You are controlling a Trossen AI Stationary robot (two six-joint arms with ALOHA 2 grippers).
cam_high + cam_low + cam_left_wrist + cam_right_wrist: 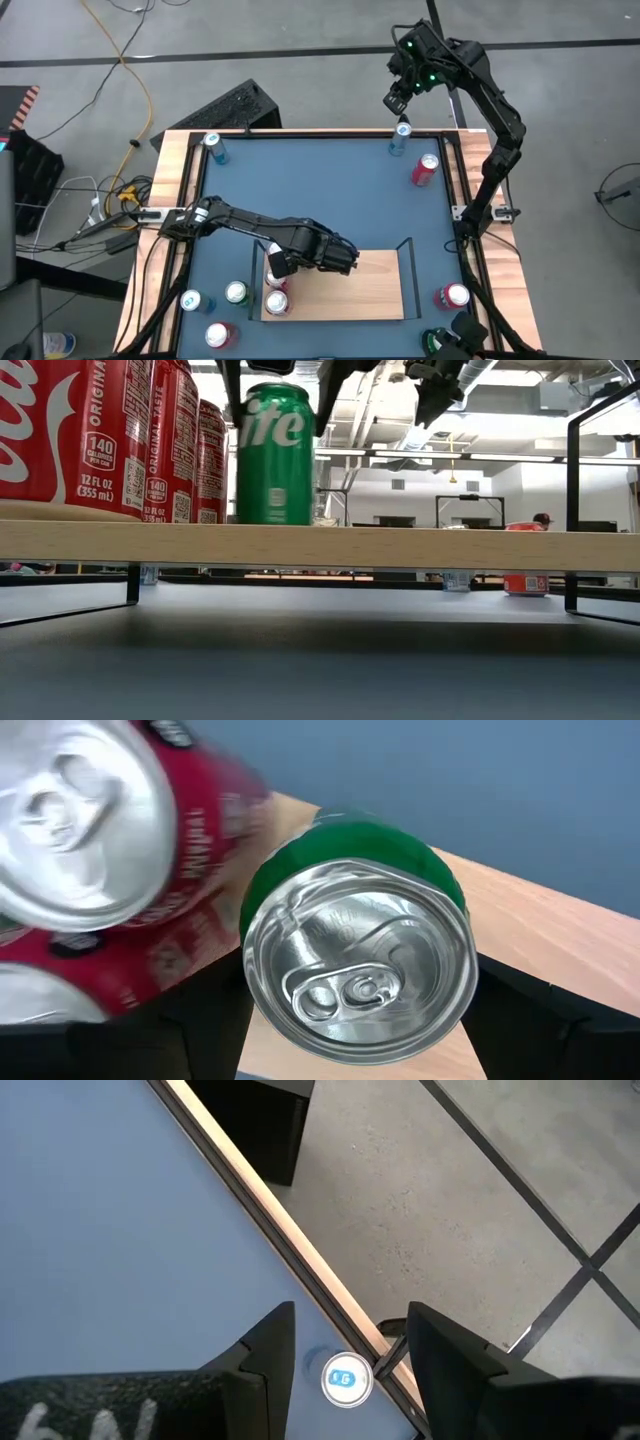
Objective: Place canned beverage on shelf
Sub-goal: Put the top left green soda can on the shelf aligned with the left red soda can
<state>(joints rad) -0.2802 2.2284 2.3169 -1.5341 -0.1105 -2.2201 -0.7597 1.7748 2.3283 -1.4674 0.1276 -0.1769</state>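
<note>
A green can (275,455) stands upright on the light-wood shelf (400,545), just right of the red cans (90,440) on the shelf's left end (268,300). My left gripper (282,262) hangs over the green can, one finger on each side of it, and the can's silver top (360,960) shows between them. My right gripper (397,100) is raised beyond the table's far edge. It is open and holds nothing, and a blue can (346,1379) stands far below its fingers. My left gripper has the green can's upper side wall (243,420) between its two fingers (232,390), which come from above and point down. The can stays upright with its bottom (275,520) on the shelf board. A small gap at the pads cannot be ruled out.
Loose cans stand on the blue tabletop: a blue one (213,148) at the far left, a red one (426,168) at the far right, a red one (452,296) at the near right, and three (220,333) at the near left. The shelf's right part (360,285) is bare wood.
</note>
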